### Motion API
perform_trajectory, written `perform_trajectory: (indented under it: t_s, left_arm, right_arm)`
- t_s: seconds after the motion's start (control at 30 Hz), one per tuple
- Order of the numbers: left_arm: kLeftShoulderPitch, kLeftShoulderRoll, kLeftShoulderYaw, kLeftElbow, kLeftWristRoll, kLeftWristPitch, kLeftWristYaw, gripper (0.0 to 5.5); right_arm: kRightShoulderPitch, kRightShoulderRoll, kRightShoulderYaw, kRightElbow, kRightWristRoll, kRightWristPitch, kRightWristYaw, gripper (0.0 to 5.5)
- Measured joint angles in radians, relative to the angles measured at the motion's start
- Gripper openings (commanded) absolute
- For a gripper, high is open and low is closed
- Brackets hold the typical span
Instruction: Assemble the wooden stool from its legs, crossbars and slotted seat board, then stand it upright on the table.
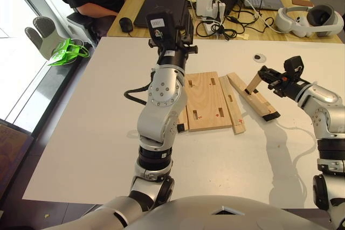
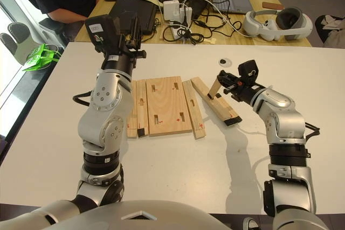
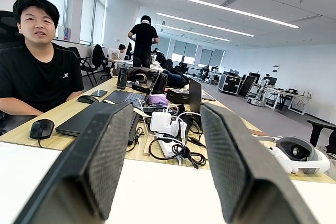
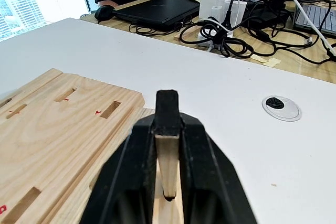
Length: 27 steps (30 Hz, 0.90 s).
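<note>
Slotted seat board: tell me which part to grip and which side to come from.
Probably best to grip the seat board by its near edge, coming in low from the robot's side. It lies flat on the table, so only an edge offers a hold, and wooden strips lie close along its left and right sides.
</note>
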Motion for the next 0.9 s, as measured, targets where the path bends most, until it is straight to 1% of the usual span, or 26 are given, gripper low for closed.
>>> perform_trajectory:
  t_s: [0.03, 0.07, 0.1, 0.13, 0.17, 0.2, 0.33, 0.4, 0.57, 0.67, 0.73, 0.83, 0.9]
  left_arm:
    - [0.0, 0.0, 0.0, 0.0, 0.0, -0.001, -0.001, 2.35]
    - [0.0, 0.0, -0.001, 0.0, 0.0, -0.005, -0.002, 2.35]
    - [0.0, 0.0, -0.001, 0.001, 0.0, -0.013, -0.003, 2.35]
    - [0.0, 0.0, -0.001, 0.002, 0.0, -0.014, -0.004, 2.35]
    - [0.0, 0.0, -0.001, 0.003, 0.0, -0.017, -0.004, 2.35]
    - [0.0, 0.0, -0.001, 0.003, 0.0, -0.019, -0.005, 2.35]
    - [0.001, 0.001, 0.0, 0.004, 0.0, -0.021, -0.006, 2.35]
    - [0.002, 0.002, 0.0, 0.004, 0.0, -0.021, -0.006, 2.35]
    - [0.003, 0.002, 0.0, 0.005, 0.0, -0.023, -0.006, 2.35]
    - [0.003, 0.003, 0.0, 0.01, 0.0, -0.028, -0.006, 2.35]
    - [0.003, 0.003, 0.0, 0.011, 0.0, -0.029, -0.007, 2.35]
    - [0.003, 0.004, 0.001, 0.012, -0.001, -0.029, -0.008, 2.35]
    - [0.004, 0.004, 0.002, 0.012, -0.001, -0.029, -0.007, 2.35]
  right_arm:
    - [0.005, 0.0, -0.001, -0.007, 0.001, -0.001, 0.0, 0.39]
    - [0.011, 0.002, -0.007, -0.015, 0.003, -0.006, 0.0, 0.76]
    - [0.018, 0.005, -0.012, -0.019, 0.009, -0.011, 0.003, 0.8]
    - [0.022, 0.009, -0.014, -0.02, 0.017, -0.008, 0.014, 1.05]
    - [0.032, 0.019, -0.014, -0.02, 0.029, -0.001, 0.022, 1.13]
    - [0.044, 0.033, -0.014, -0.024, 0.039, 0.002, 0.036, 1.35]
    - [0.052, 0.035, -0.029, -0.071, 0.113, 0.031, 0.086, 1.35]
    - [0.035, 0.034, -0.062, -0.068, 0.127, 0.036, 0.085, 1.35]
    - [-0.122, 0.019, -0.124, -0.015, 0.146, 0.023, 0.072, 1.35]
    - [-0.234, 0.025, -0.154, 0.039, 0.145, -0.004, 0.025, 1.35]
    - [-0.299, 0.049, -0.169, 0.071, 0.145, -0.027, -0.029, 1.35]
    - [-0.457, 0.122, -0.205, 0.098, 0.175, -0.028, -0.141, 1.35]
    - [-0.546, 0.15, -0.21, 0.089, 0.2, -0.03, -0.164, 1.35]
